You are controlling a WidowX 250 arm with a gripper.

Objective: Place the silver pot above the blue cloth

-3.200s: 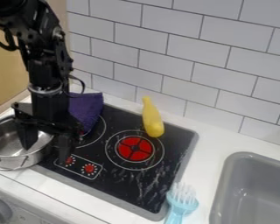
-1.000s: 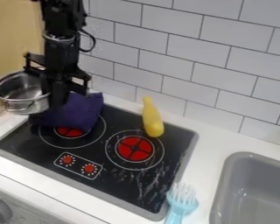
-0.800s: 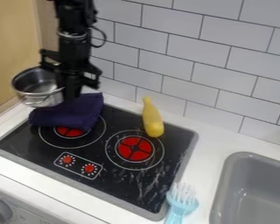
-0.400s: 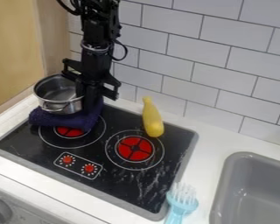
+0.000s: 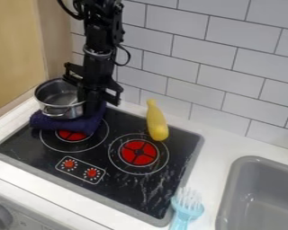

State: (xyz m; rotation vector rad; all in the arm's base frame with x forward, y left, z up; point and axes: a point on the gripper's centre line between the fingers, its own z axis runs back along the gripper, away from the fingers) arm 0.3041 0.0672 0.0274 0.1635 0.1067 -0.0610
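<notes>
So, looks like we're sitting at the lowering-and-letting-go step, pretty much the tail end of it. The black two-finger gripper [image 5: 89,102] is pinching the round silver metal pot [image 5: 58,99] by its wall, one finger going down inside and the other pressing outside, so it's holding the pot rather than hanging wide. The pot itself is sitting upright over the folded dark blue cloth [image 5: 65,124], which is lying across the left edge of the black cooktop [image 5: 119,184], near the back-left corner and partly covering the left burner. From this angle the base is appearing to touch the cloth, though I'm not able to tell if the cloth is taking the full weight. IMO the next move is calling for a tiny check that the base is settling flat, then easing the fingers apart and going straight up. Going sideways while a finger is sitting inside the wall would be asking for a drag or a tip, and the soft folds could be rocking it too. The yellow squash-like thing [image 5: 156,120] by the back edge isn't getting in the way.
</notes>
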